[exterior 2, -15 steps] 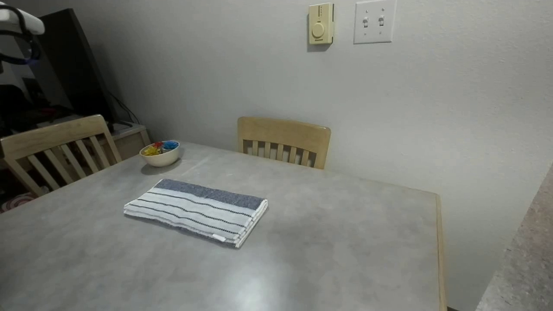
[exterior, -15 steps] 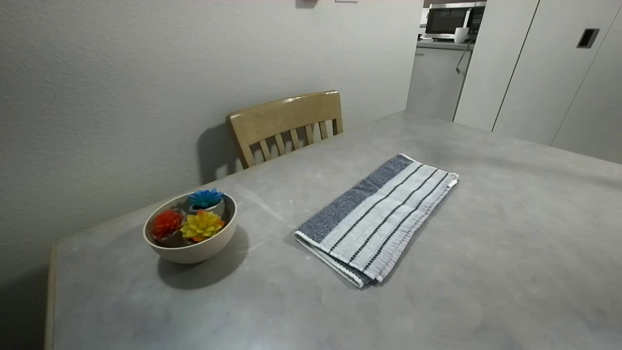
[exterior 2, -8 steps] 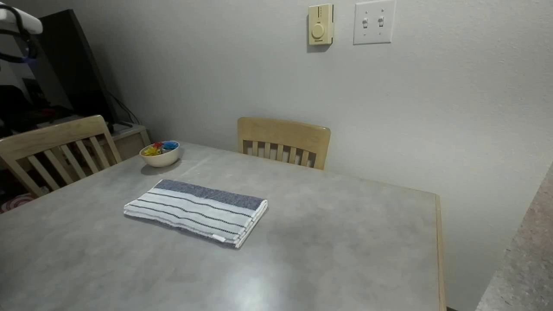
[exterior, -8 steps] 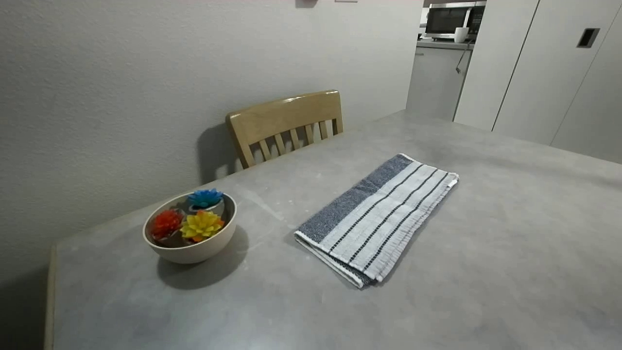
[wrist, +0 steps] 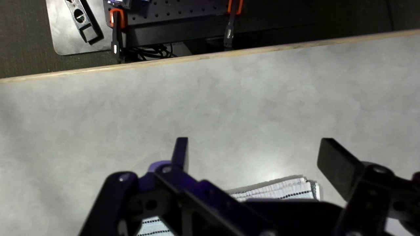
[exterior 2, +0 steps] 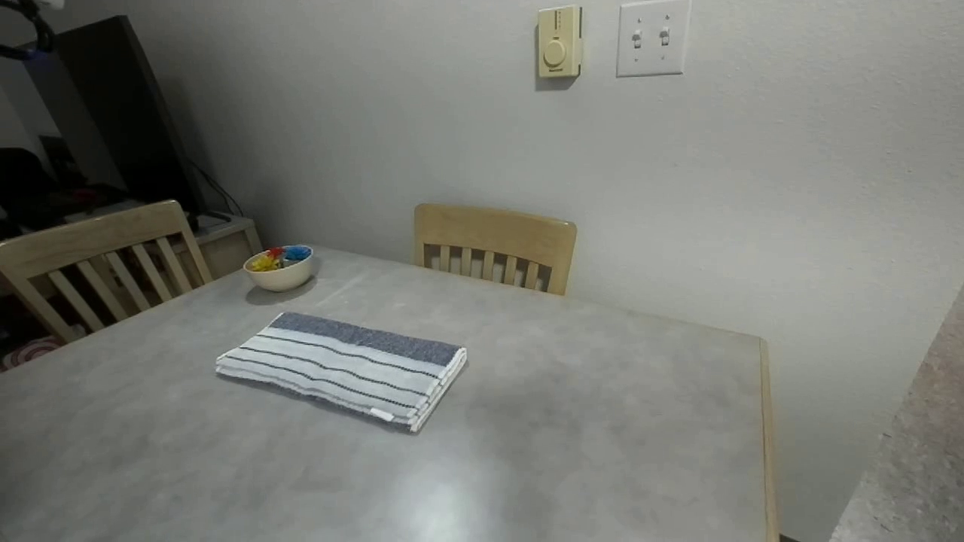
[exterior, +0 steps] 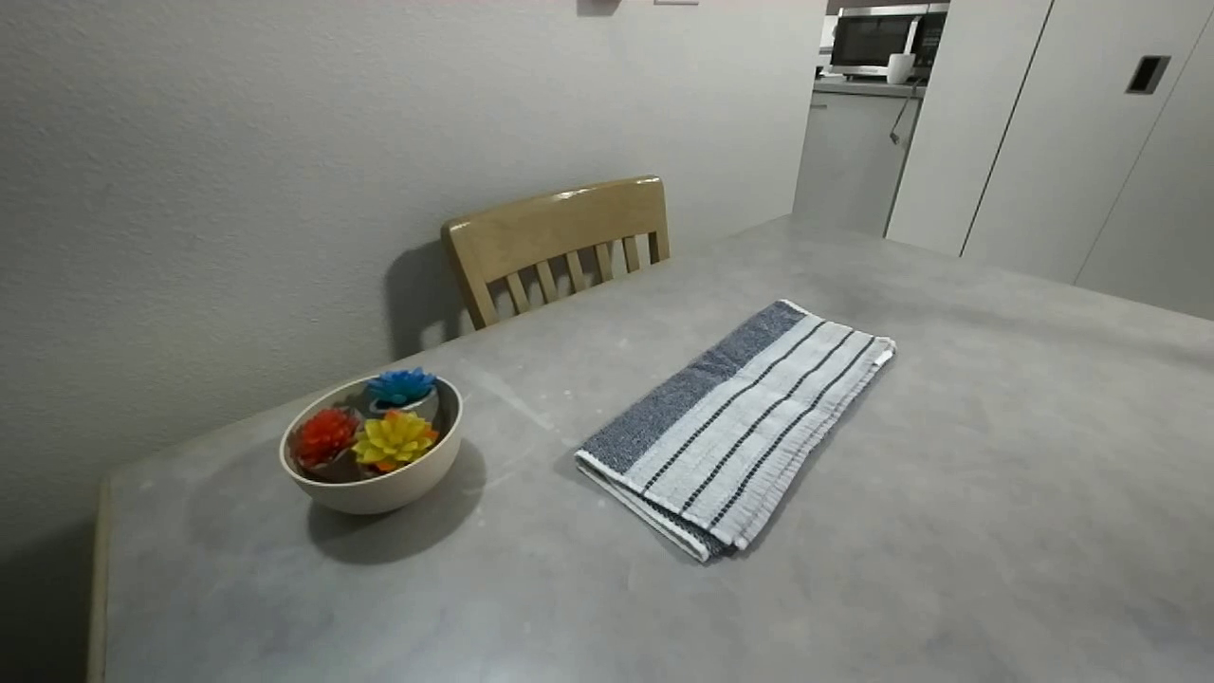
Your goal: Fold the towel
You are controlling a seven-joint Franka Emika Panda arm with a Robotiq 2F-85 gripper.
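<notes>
– From the left, what shows of my arm (exterior 2: 41, 34)?
– A cropped sliver in the upper-left corner of an exterior view; how the rest bends, I cannot tell. Right of it and lower sits a pale bowl (exterior 2: 277, 280), then the towel (exterior 2: 343, 369), folded flat on the gray table (exterior 2: 602, 406), left of center.
– And my gripper (wrist: 254, 144)?
– Seen in my wrist view jutting up from the bottom edge, fingers (wrist: 180, 154) spread wide left and right, table surface between the tips, its body partly hiding the towel.
</notes>
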